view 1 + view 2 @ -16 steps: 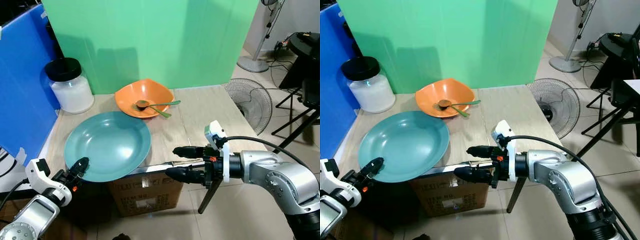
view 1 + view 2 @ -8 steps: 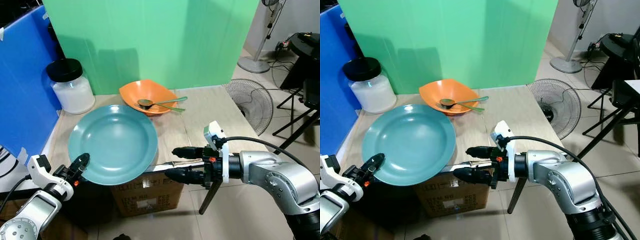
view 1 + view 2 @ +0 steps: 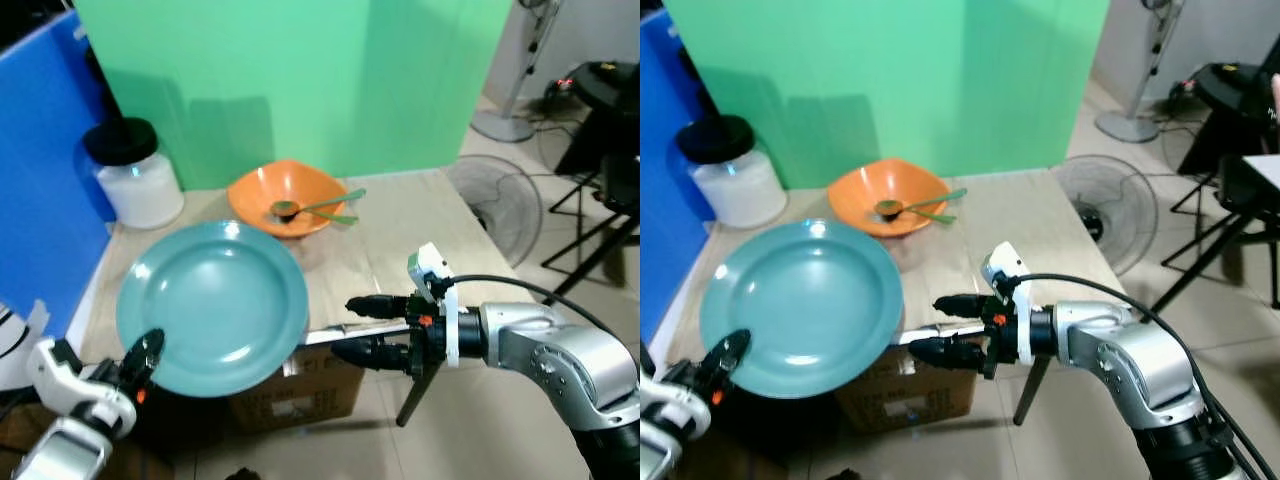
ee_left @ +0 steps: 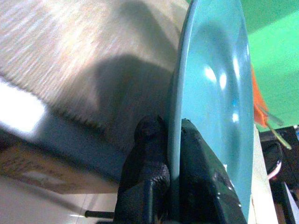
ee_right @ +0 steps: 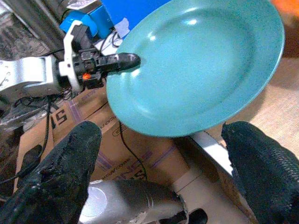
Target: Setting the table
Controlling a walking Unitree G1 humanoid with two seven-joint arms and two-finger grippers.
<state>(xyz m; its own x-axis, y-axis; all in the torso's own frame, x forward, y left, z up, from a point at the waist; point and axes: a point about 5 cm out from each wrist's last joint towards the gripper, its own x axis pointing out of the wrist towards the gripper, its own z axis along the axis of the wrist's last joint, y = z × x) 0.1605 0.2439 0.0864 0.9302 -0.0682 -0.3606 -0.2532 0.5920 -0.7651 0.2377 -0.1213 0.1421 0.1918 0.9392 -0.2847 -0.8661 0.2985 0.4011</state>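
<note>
Teal plate (image 3: pixel 212 305) in left pincer (image 3: pixel 148 352); spoon (image 3: pixel 312 208) in orange bowl (image 3: pixel 285 195).

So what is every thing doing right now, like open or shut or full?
Plate: lifted, tilted, empty, rim pinched.
Left pincer: shut on the plate's rim.
Right pincer: open, holds nothing, at the table edge.
Bowl: on the table, holds a spoon and a fork.
Jar: lid on, white inside.
Fan: on the floor, looks still.
</note>
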